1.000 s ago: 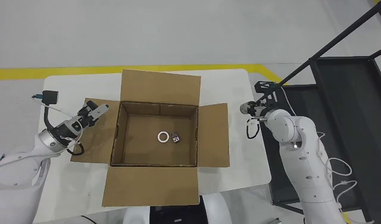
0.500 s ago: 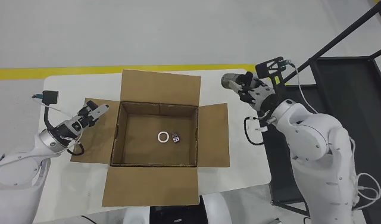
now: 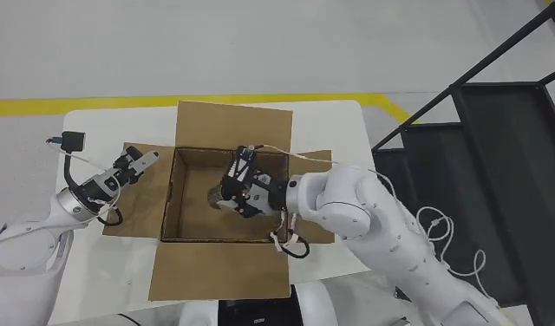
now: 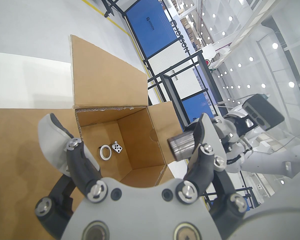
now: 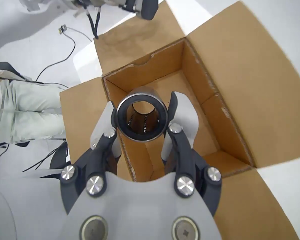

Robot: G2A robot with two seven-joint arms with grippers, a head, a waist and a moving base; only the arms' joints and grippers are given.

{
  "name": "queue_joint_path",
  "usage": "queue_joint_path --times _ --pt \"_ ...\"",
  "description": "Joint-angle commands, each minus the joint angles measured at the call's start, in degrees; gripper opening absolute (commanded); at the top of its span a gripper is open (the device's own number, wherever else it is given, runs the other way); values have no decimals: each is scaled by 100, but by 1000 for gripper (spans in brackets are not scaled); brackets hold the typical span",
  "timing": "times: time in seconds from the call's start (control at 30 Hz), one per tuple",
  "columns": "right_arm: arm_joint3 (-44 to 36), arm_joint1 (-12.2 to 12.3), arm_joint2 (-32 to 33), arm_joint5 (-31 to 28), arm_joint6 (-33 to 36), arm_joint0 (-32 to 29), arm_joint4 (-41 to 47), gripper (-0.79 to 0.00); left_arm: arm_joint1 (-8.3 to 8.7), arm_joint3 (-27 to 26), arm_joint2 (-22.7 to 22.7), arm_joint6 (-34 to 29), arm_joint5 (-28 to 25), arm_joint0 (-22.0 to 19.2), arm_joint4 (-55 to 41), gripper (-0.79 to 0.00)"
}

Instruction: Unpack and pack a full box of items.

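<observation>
Over the box's (image 3: 232,159) open mouth hangs the right gripper (image 5: 142,101), fingers clamped on either side of a steel sleeve (image 5: 142,123) — a hollow cylinder, held above the box floor. On that floor, near the middle, lie a white ring (image 4: 105,152) and a small holed block (image 4: 117,148), just beside each other. The left gripper (image 4: 125,123) sits above the box's left-hand flap, outside the opening — fingers spread wide, nothing between them. All four flaps are folded outward, and the box stands on a white table (image 3: 95,127).
</observation>
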Motion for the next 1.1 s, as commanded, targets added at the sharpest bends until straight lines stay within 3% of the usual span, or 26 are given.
queue_joint_path --times 0.0,0.23,0.43,0.97,1.07 --pt "410 -90 -391 77 -103 331 -103 -785 0 0 0 0 0 0 0 0" --pt "1934 -453 -1388 -58 -171 1422 -328 -785 0 0 0 0 0 0 0 0" --pt "2986 -800 -2085 -75 -459 1950 -508 -785 0 0 0 0 0 0 0 0" --pt "4836 -1510 -2786 291 -921 2412 -685 -785 0 0 0 0 0 0 0 0" --pt "5045 -1594 -2820 278 -959 2436 -699 -705 0 0 0 0 0 0 0 0"
